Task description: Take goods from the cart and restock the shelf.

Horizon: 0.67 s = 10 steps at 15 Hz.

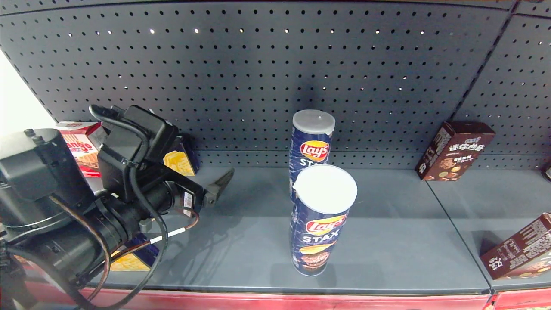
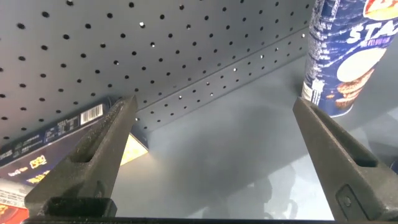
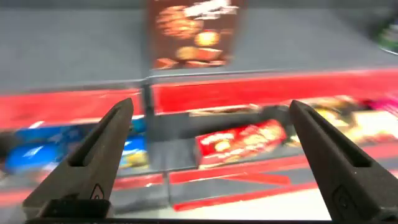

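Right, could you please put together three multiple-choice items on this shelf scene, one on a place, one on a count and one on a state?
1. Where does the rear chip can stand?
A. Just behind the front chip can, nearer the pegboard
B. Lying on its side at the far right
C. Inside a brown box

2. How many chip cans are on the shelf?
A. One
B. Two
C. Four

3. How do the left jaws stand?
A. Shut on a can
B. Shut on a box
C. Open, holding nothing

Answers:
1 A: the head view shows it upright, in line behind the front one.
2 B: two lidded cans stand there.
3 C: the left wrist view shows bare shelf between the spread jaws.
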### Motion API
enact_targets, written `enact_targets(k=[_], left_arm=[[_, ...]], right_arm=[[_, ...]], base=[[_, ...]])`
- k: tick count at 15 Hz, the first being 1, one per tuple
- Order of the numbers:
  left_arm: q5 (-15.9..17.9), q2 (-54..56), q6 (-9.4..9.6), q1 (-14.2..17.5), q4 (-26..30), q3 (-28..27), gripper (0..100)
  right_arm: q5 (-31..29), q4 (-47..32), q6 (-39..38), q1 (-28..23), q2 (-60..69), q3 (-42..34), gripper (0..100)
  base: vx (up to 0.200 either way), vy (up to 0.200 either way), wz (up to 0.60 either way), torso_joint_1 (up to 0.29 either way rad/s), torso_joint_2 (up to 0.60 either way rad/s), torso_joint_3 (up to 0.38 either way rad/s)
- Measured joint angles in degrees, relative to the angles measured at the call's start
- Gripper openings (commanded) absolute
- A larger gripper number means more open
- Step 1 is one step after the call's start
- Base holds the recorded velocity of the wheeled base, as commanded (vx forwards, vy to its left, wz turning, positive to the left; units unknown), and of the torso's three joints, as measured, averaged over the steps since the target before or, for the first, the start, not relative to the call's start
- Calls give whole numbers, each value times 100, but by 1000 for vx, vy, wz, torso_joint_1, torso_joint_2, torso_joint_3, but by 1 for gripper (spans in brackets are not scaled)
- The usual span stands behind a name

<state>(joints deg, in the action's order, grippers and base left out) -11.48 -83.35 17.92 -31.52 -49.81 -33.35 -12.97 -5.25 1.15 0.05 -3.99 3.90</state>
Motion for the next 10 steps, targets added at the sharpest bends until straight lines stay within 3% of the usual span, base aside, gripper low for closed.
enact_targets(k=[3,6,7,10], left_arm=[[0,9,0,-6,2,65,100],[-1,57,0,-4,0,80,100],[0,77,0,-4,0,80,100],[-1,116,0,-4,0,89,100]], right_arm=[[148,35,-60,-89,283,-33,100],[1783,450,-44,-93,377,-169,100],[1825,521,-44,-98,388,-211,100],[261,525,-352,-108,399,-265,100]], base=[[0,0,0,0,0,0],[0,0,0,0,0,0],[0,0,0,0,0,0],[0,0,0,0,0,0]])
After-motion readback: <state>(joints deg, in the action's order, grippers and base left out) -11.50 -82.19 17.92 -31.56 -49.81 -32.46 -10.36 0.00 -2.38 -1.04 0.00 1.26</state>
